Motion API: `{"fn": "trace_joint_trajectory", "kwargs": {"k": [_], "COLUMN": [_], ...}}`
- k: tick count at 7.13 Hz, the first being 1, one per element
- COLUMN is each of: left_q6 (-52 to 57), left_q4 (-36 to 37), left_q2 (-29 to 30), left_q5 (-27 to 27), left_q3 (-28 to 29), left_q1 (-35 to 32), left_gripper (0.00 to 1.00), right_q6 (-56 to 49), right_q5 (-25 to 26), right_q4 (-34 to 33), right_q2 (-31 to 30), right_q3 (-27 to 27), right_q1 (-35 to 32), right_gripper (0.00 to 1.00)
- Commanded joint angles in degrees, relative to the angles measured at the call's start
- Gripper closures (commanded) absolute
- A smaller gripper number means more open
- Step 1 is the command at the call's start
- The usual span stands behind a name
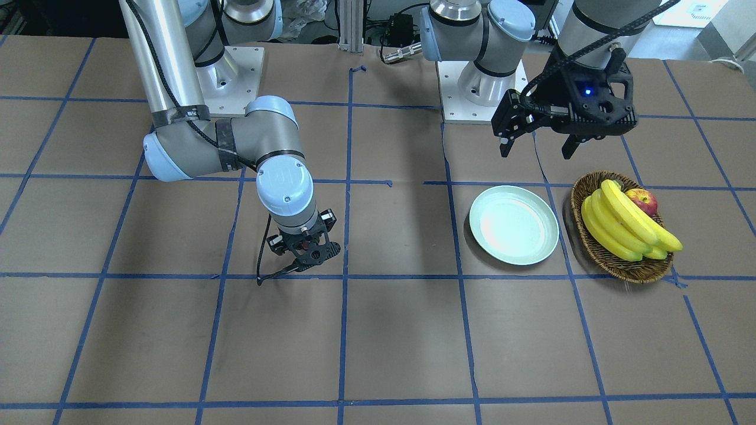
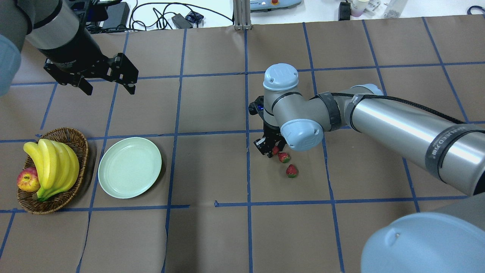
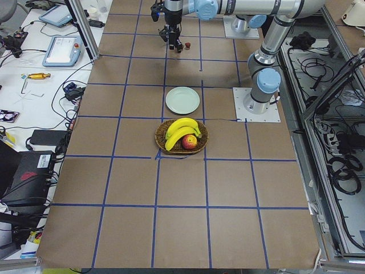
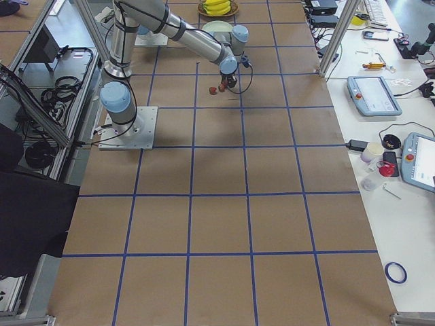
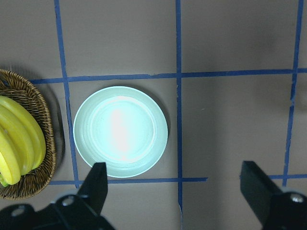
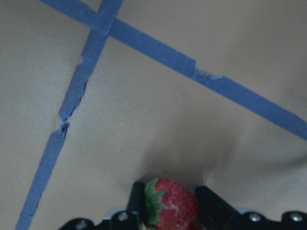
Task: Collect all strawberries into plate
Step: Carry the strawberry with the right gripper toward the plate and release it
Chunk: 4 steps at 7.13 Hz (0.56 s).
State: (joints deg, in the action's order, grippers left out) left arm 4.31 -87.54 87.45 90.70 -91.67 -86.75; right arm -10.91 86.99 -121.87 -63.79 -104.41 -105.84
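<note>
Three strawberries show in the overhead view. One strawberry [image 2: 275,150] sits between the fingers of my right gripper [image 2: 271,148], which is shut on it low over the table; the right wrist view shows this berry [image 6: 170,211] between the fingers. Two more strawberries [image 2: 284,157] [image 2: 291,171] lie on the paper just beside it. The pale green plate [image 2: 130,167] [image 1: 514,224] stands empty, well to the left in the overhead view. My left gripper [image 2: 108,87] [image 1: 537,144] is open and empty, raised beyond the plate [image 5: 120,132].
A wicker basket [image 2: 72,138] [image 1: 620,268] with bananas [image 2: 53,163] and an apple [image 2: 27,180] stands right beside the plate, on the side away from the strawberries. Blue tape lines grid the brown paper table. The arm bases stand at the robot's edge.
</note>
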Motion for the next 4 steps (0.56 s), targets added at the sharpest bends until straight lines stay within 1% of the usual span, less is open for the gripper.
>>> {"fn": "trace_joint_trajectory", "kwargs": {"k": [1,2,4], "left_q6": [0.0,0.0,0.0], "left_q4": [0.0,0.0,0.0], "left_q2": [0.0,0.0,0.0], "left_q5": [0.0,0.0,0.1], "left_q3": [0.0,0.0,0.2], "left_q1": [0.0,0.0,0.0], "left_gripper": [0.00,0.00,0.00], "right_q6": [6.3,11.6,19.1], "right_q5": [-1.5,-5.1,-5.9], "right_q4": [-0.1,-0.2,-0.2], "right_q2": [0.1,0.5,4.0], "right_q3": [3.0,5.3,10.1], "right_q1": [-2.1,-4.2,-9.9], "right_gripper": [0.94,0.94,0.94]}}
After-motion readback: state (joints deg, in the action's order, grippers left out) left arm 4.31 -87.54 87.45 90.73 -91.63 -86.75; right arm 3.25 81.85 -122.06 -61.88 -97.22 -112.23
